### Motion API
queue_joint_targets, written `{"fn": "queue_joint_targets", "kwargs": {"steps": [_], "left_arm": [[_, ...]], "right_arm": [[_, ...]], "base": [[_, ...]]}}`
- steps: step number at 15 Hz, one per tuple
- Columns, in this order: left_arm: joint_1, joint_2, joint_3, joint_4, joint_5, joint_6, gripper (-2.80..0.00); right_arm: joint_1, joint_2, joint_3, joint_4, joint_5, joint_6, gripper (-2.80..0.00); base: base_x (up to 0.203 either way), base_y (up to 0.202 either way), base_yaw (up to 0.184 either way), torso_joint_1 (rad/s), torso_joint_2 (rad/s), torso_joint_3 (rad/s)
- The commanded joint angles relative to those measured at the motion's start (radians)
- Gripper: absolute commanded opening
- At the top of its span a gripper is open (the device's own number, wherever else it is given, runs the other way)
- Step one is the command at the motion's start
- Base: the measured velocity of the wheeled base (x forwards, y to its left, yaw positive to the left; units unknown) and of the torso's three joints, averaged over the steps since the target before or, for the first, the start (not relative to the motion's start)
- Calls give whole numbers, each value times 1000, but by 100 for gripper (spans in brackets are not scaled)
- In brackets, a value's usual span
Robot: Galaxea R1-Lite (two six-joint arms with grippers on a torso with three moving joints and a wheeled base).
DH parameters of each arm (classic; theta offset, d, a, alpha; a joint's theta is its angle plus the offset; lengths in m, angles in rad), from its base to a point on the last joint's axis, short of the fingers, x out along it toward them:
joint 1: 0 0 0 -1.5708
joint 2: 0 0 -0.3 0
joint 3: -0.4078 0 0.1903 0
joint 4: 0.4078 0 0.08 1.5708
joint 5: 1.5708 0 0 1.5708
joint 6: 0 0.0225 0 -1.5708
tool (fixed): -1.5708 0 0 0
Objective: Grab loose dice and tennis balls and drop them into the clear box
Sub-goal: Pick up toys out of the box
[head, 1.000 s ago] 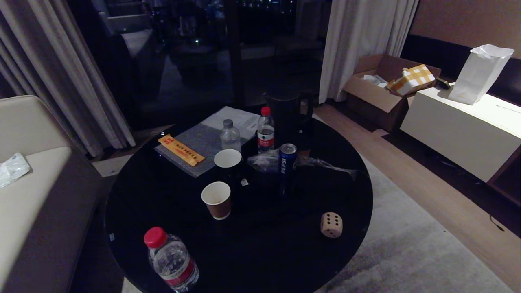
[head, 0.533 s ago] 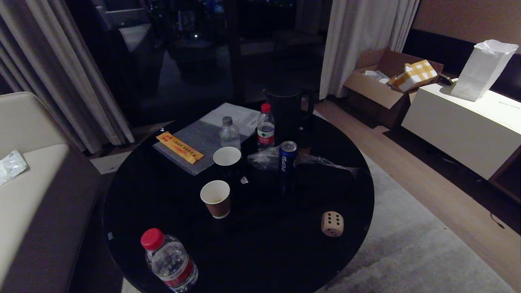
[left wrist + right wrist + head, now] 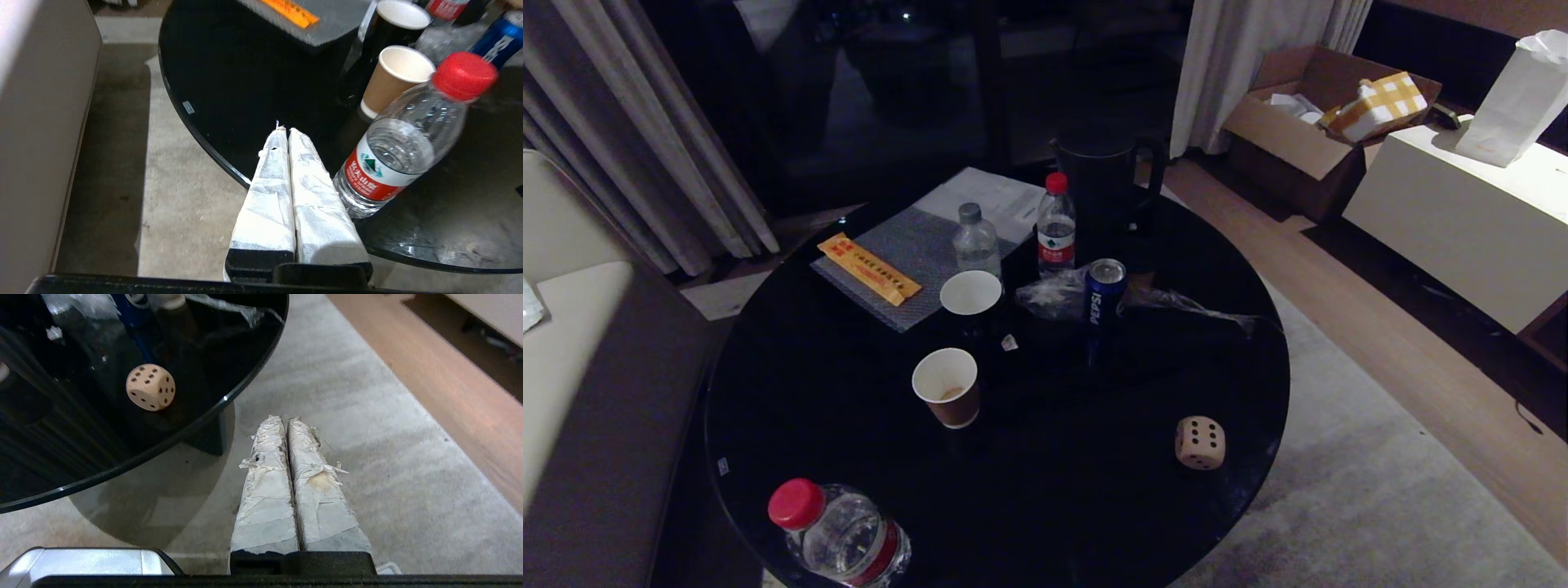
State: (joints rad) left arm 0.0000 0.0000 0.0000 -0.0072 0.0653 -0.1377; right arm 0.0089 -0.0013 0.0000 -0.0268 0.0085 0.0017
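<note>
Place: a living room at home
Signs: beige cushioned sofa [image 3: 564,343], long pale curtains [image 3: 1241,73], round black glass coffee table [image 3: 849,376], grey carpet [image 3: 1380,490]

One die [image 3: 1200,443] is seen on the table [image 3: 1094,506]. Three bottles are counted: one near [image 3: 837,539], two far [image 3: 976,242] [image 3: 1055,224]. Two cups [image 3: 947,386] [image 3: 970,296] are found, and one can [image 3: 1103,296], one jug [image 3: 1104,188], one orange packet [image 3: 868,269], one cardboard box [image 3: 1298,122], one white bag [image 3: 1515,98].
</note>
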Motion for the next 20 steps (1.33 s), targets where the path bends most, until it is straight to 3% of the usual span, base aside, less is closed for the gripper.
{"fn": "queue_joint_targets", "kwargs": {"steps": [1, 10, 13, 16, 20], "left_arm": [[0, 2, 2, 0, 1, 0, -280], [0, 0, 2, 0, 1, 3, -280], [0, 0, 2, 0, 1, 3, -280], [0, 1, 2, 0, 1, 3, -280], [0, 1, 2, 0, 1, 1, -280]], "right_arm": [[0, 0, 9, -1, 1, 0, -280], [0, 0, -1, 3, -3, 0, -280], [1, 102, -139, 95, 15, 7, -280], [1, 346, -285, 193, 94, 45, -280], [2, 649, -386, 227, 262, 69, -280]], "base": [[0, 0, 0, 2, 1, -199], [0, 0, 0, 1, 3, -166], [0, 0, 0, 1, -1, -9], [0, 0, 0, 0, 0, 0], [0, 0, 0, 0, 0, 0]]}}
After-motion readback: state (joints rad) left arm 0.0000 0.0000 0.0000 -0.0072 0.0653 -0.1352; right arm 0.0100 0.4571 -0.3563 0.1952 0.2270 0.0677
